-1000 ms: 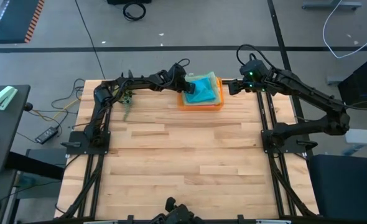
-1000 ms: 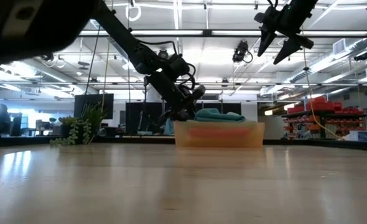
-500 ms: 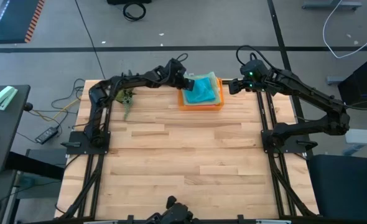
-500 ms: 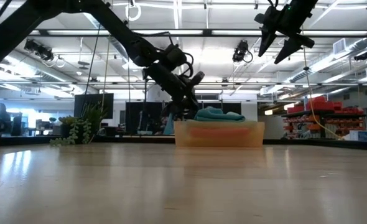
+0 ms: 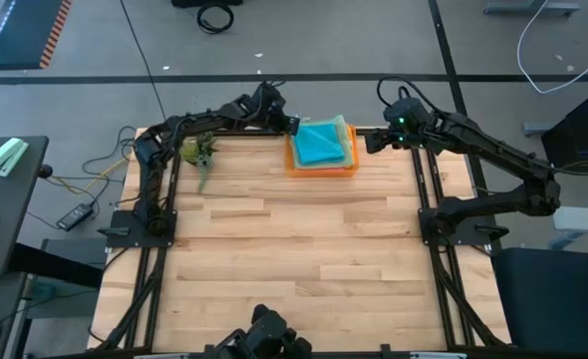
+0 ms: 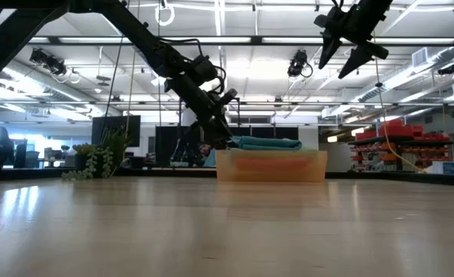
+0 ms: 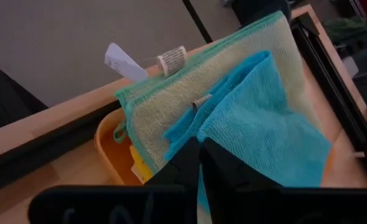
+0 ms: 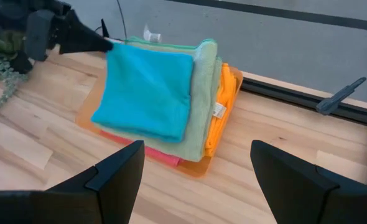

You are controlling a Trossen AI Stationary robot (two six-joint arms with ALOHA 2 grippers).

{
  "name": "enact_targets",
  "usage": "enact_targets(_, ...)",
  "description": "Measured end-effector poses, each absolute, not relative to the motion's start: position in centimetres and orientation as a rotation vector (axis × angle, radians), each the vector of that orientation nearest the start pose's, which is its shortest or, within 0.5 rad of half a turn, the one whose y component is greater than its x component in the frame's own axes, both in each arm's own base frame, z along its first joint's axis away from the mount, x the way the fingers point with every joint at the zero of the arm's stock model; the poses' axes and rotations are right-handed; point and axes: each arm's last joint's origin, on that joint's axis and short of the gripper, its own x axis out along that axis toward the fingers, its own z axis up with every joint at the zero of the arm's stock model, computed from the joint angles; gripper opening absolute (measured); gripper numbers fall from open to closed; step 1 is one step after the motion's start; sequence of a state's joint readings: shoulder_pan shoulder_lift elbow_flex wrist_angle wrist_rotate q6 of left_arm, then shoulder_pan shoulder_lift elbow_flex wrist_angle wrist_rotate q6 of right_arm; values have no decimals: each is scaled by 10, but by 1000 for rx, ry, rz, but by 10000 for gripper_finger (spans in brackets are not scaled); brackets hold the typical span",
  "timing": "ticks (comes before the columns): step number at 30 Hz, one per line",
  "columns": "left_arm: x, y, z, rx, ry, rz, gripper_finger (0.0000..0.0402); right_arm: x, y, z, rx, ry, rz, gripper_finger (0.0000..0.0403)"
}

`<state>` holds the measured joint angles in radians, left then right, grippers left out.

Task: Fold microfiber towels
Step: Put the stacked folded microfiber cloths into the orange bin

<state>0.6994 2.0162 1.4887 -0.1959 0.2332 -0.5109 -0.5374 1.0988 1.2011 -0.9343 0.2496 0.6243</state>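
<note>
Table: we see a bare wooden table (image 5: pixel 294 259) — most of its top lies open; everything in use sits at the far edge, near the middle.
Bin: a translucent orange bin (image 5: pixel 321 167) stands at that far edge, between the two arms.
Stack: inside the bin we count a pile of folded towels rising above the rim — a teal towel (image 8: pixel 149 93) on top, a sage green towel (image 8: pixel 199 102) under it, an orange towel (image 8: pixel 216 118) below, and a pink edge at the bottom.
Teal towel: it lies flat and folded; its loop texture shows clearly in the left wrist view (image 7: pixel 264 134), and one corner sits between the left fingers.
Green towel: it spreads wider than the teal one, with a white tag (image 7: pixel 124 62) sticking out over the bin's rim.
Left claw (image 5: pixel 292 124): it sits at the bin's left side, at the height of the pile's top, clenched on the corner of the teal towel.
Right claw (image 5: pixel 371 142): it hangs raised just beside the bin's right side, touching nothing — fingers spread wide apart.
Plant: a small green plant (image 5: pixel 200 155) sits at the table's far left corner, under the left arm.
</note>
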Motion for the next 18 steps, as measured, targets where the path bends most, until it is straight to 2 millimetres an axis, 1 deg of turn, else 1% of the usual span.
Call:
enact_targets(4,347,282,206,-781,550,573,49,171,-107,353,673,592,-971,300)
enact_targets(8,346,280,204,-808,578,538,96,172,-107,353,673,593,-968,300)
enact_targets(10,342,282,203,-828,603,547,121,172,-107,353,673,593,-968,300)
enact_targets(12,339,284,207,-848,594,558,142,172,-107,353,673,593,-968,300)
enact_targets(13,339,284,213,-844,573,537,150,172,-107,353,673,592,-968,300)
enact_targets(14,340,281,219,-840,560,505,156,172,-107,353,673,592,-968,300)
enact_targets(16,348,269,230,-790,538,421,162,173,-107,352,679,598,-958,300)
enact_targets(18,362,247,233,-740,567,341,160,178,-109,349,696,611,-930,300)
